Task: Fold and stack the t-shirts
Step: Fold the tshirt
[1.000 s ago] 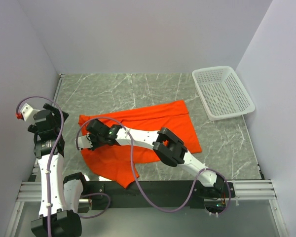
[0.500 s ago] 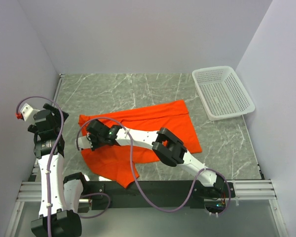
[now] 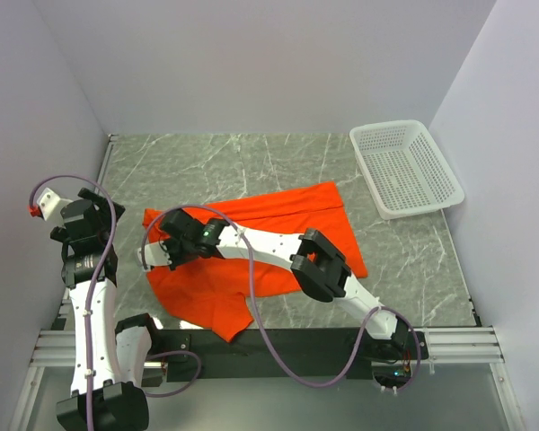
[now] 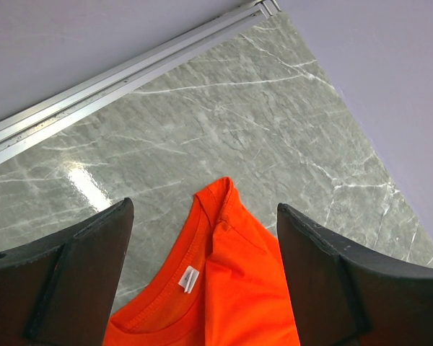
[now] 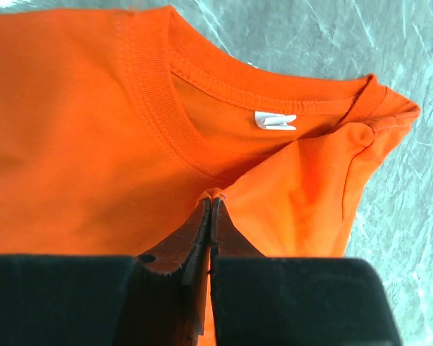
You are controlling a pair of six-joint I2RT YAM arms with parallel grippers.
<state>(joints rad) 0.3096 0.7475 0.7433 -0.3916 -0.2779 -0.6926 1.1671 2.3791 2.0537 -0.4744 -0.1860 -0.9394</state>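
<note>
One bright orange-red short-sleeved cloth t-shirt (image 3: 292, 211): lies rumpled on the grey marble table (image 3: 251, 162), collar at its left end.
Right gripper (image 5: 211, 205): pinched tight on a fold of the t-shirt beside the collar.
Left gripper (image 4: 203, 207): fingers wide apart, holding nothing.
White plastic mesh basket (image 3: 404, 171): far right corner, apart from the t-shirt.

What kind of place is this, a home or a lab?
Probably a robot lab cell: plain walls box in a marble-look table, two arms sit on a metal rail, with an orange t-shirt and white basket.
</note>
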